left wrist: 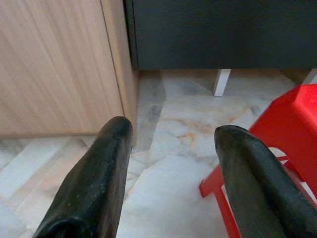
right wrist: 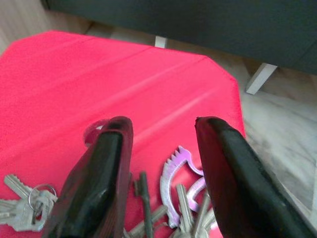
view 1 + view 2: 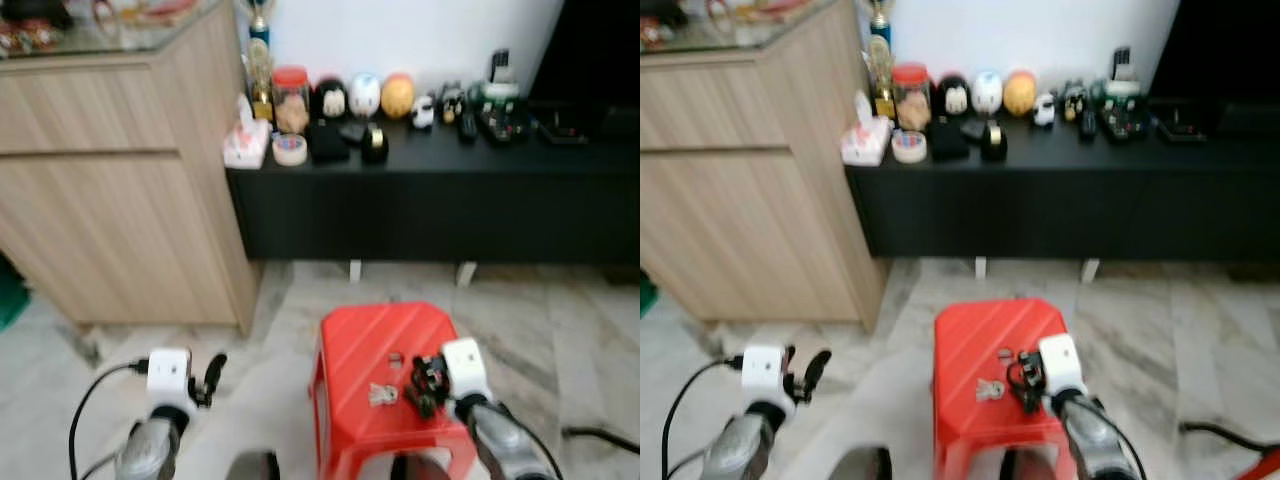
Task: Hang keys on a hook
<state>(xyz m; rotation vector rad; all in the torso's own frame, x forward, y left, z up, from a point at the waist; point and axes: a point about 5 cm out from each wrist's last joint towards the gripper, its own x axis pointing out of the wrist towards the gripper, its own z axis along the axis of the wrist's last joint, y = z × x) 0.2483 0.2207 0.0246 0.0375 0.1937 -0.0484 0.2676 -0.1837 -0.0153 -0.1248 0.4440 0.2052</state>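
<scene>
A red plastic stool stands on the marble floor right in front of me. Two bunches of keys lie on its top. A small silver bunch is left of my right gripper. A larger bunch with a purple piece lies between and just under that gripper's fingers. My right gripper hovers open low over the stool top, its black fingers astride the larger bunch. My left gripper is open over the floor left of the stool, holding nothing.
A long black low cabinet with several figurines and jars runs along the back wall. A tall wooden cabinet stands at the left. A black cable lies on the floor at the right.
</scene>
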